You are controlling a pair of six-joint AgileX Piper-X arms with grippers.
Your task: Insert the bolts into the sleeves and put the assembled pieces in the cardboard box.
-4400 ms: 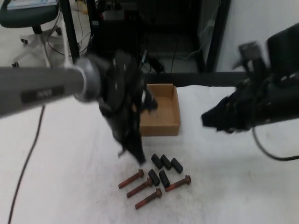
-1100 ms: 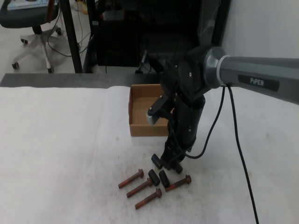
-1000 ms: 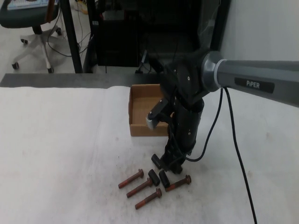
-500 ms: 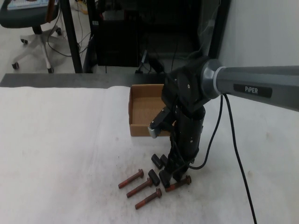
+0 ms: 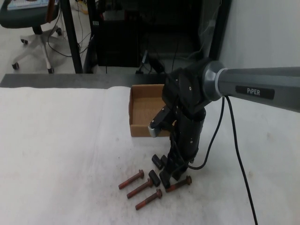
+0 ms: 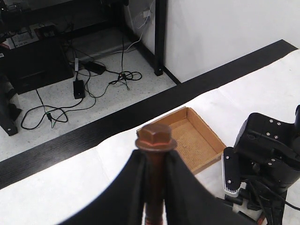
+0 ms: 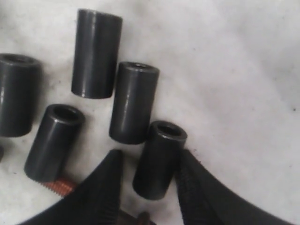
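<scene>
My right gripper (image 7: pixel 150 158) is down among several black sleeves on the white cloth. Its open fingers stand either side of one sleeve (image 7: pixel 159 160), with a small gap on one side. In the high view this gripper (image 5: pixel 172 172) sits just behind the rusty bolts (image 5: pixel 139 188), partly covering the sleeves; four sleeves (image 5: pixel 158 161) show beside it. My left gripper (image 6: pixel 153 164) is raised well above the bench and shut on a rusty bolt (image 6: pixel 155 140), held upright with its hex head on top. The cardboard box (image 5: pixel 140 130) is behind the sleeves, its inside bare where visible.
A bolt's threaded tip (image 7: pixel 58 185) lies close to the right fingers. The right arm's cable (image 5: pixel 236 154) trails over the cloth on the right. The bench's far edge (image 6: pixel 70 145) runs behind the box, with floor, cables and a black rack beyond.
The left arm, earlier low over the bolts, has left the high view. The right arm came in over the sleeves and in the last second sank lower and nearer.
</scene>
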